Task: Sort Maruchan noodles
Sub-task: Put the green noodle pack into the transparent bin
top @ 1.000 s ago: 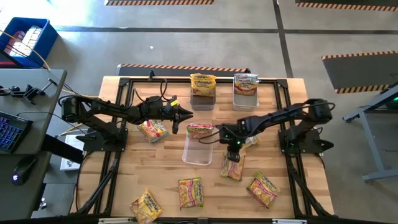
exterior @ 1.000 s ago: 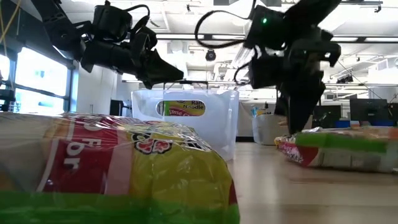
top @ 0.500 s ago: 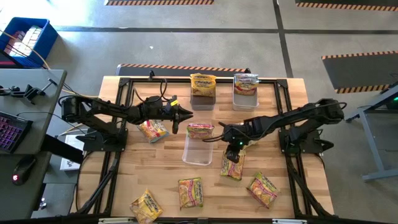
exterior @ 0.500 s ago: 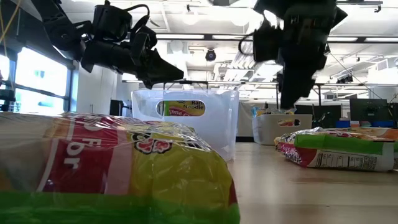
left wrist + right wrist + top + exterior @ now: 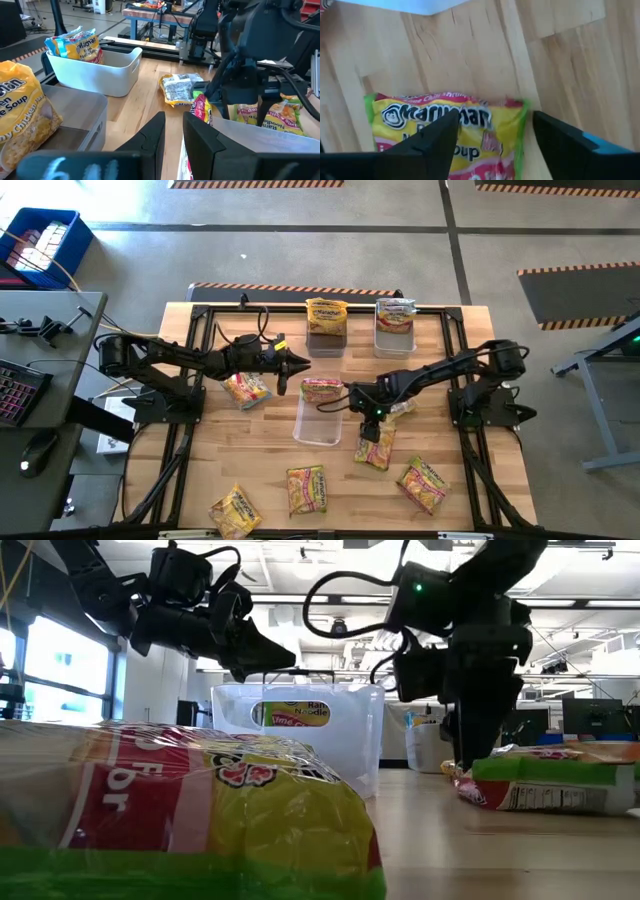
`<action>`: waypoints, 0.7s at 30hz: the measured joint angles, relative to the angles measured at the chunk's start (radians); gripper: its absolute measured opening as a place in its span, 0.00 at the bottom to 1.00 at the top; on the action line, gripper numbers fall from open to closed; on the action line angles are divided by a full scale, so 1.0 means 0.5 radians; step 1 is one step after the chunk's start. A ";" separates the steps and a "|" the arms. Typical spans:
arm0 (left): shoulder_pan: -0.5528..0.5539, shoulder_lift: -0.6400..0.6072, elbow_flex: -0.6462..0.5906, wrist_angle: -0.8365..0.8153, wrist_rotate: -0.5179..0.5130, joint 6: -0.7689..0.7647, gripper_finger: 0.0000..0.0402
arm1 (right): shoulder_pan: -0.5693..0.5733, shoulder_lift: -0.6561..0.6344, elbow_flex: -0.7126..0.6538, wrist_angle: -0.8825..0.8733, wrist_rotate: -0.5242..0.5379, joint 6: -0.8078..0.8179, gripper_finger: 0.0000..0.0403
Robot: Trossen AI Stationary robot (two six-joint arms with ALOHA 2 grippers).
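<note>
My right gripper (image 5: 370, 426) (image 5: 492, 142) hangs open, pointing down over the far end of a yellow, red and green Maruchan packet (image 5: 377, 450) (image 5: 450, 125) that lies flat on the table; whether the fingers touch it I cannot tell. My left gripper (image 5: 296, 365) (image 5: 173, 135) waits above the table, left of the clear bin (image 5: 305, 430), its fingers a narrow gap apart with nothing between them. One packet (image 5: 322, 390) sits at that bin's far end. More packets lie flat: one (image 5: 245, 388) under the left arm, three (image 5: 306, 488) along the near edge, a silvery one (image 5: 402, 408) by the right arm.
Two bins stand at the far edge: a grey one (image 5: 327, 342) holding a yellow packet (image 5: 326, 312) and a white one (image 5: 393, 340) holding another packet (image 5: 395, 313). A black frame (image 5: 200, 380) runs round the tabletop. Bare wood lies between the clear bin and the near packets.
My right gripper has risen a little from the packet and come back down over it, and its fingers now stand wider apart than a second ago. The packet lies where it was.
</note>
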 joint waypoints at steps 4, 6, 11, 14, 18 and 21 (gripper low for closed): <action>0.000 0.000 0.000 0.000 -0.001 0.001 0.14 | 0.000 0.016 0.003 0.002 0.013 -0.021 0.44; 0.000 0.000 0.000 -0.001 0.000 0.001 0.14 | 0.000 0.016 0.003 0.005 0.008 -0.022 0.31; -0.002 0.000 0.002 0.000 0.000 -0.002 0.14 | 0.002 0.017 0.003 0.003 -0.030 -0.049 0.03; -0.002 0.000 0.002 0.000 0.000 -0.032 0.14 | 0.002 -0.020 0.000 -0.026 -0.012 -0.055 0.05; -0.002 0.000 0.019 -0.006 0.000 -0.118 0.14 | 0.009 -0.172 -0.001 -0.052 0.189 -0.052 0.01; -0.002 0.000 0.062 -0.024 0.019 -0.193 0.14 | 0.026 -0.321 -0.001 -0.111 0.347 -0.025 0.01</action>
